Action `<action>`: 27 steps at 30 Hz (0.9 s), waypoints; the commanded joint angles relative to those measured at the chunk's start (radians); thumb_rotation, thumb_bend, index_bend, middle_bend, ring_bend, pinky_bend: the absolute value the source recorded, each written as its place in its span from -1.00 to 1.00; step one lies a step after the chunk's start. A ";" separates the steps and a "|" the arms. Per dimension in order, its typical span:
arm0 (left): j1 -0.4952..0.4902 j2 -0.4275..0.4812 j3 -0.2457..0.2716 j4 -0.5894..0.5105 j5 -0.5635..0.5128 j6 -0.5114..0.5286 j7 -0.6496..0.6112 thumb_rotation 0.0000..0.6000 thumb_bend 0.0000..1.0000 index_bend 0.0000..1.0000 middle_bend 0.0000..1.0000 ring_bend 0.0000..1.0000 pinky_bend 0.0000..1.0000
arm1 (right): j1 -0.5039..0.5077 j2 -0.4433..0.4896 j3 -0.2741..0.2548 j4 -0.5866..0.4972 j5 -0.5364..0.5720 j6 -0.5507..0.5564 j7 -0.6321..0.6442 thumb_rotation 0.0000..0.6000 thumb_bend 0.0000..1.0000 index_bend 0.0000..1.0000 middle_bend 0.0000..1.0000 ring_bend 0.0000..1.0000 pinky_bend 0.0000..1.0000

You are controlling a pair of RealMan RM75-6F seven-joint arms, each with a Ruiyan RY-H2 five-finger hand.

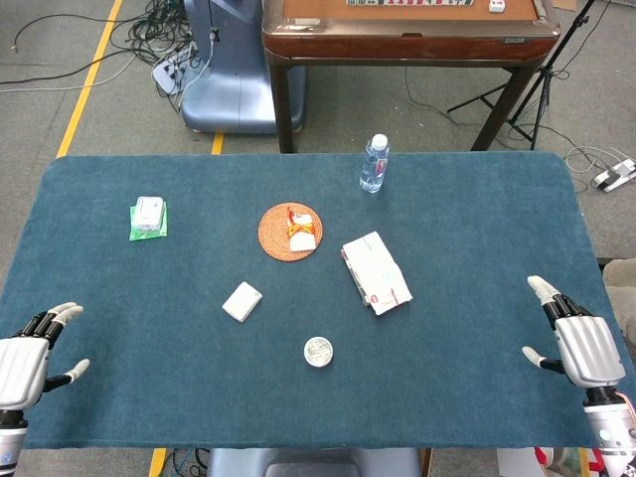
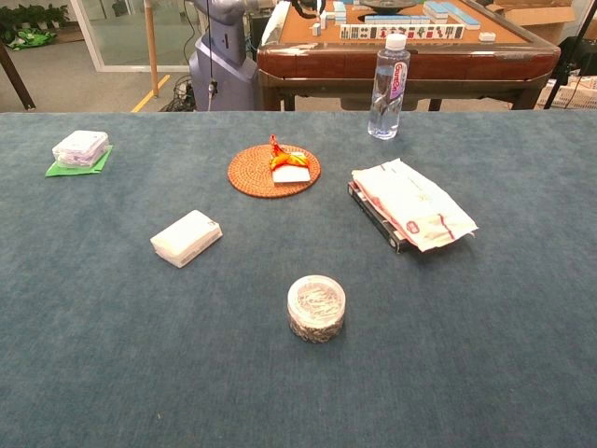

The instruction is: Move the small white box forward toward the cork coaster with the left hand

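Two robot hands hover above the near corners of the blue-carpeted table (image 1: 477,229), seen only in the head view: the left hand (image 1: 30,363) at the near left and the right hand (image 1: 581,346) at the near right, each released, fingers spread and holding nothing. The small white box (image 1: 242,301) lies flat and untouched left of centre, well apart from both hands. Farther and slightly to its right sits the round cork coaster (image 1: 276,237), which carries a small white item with an orange wrapper (image 1: 301,227). Right of the coaster lies a white packet on a dark flat case (image 1: 377,272), and beyond it a clear water bottle (image 1: 374,164) stands upright near the far edge. A round transparent tin (image 1: 318,352) sits nearest the camera, at centre. At the far left, a small white container rests on a green card (image 1: 148,219).
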 commanded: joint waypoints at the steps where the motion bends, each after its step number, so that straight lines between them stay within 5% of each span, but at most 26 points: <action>1: 0.000 -0.001 0.002 0.001 0.003 -0.001 0.002 1.00 -0.96 -0.54 -0.50 -0.47 0.04 | 0.001 0.001 -0.001 -0.004 -0.001 0.000 -0.002 1.00 -1.00 -1.00 -0.67 -0.55 -0.07; 27: -0.192 -0.056 -0.046 -0.098 0.014 -0.223 0.157 1.00 -0.97 -0.70 -0.57 -0.53 0.03 | -0.030 0.038 0.008 0.006 -0.002 0.062 0.101 1.00 -1.00 -0.93 -0.62 -0.55 -0.07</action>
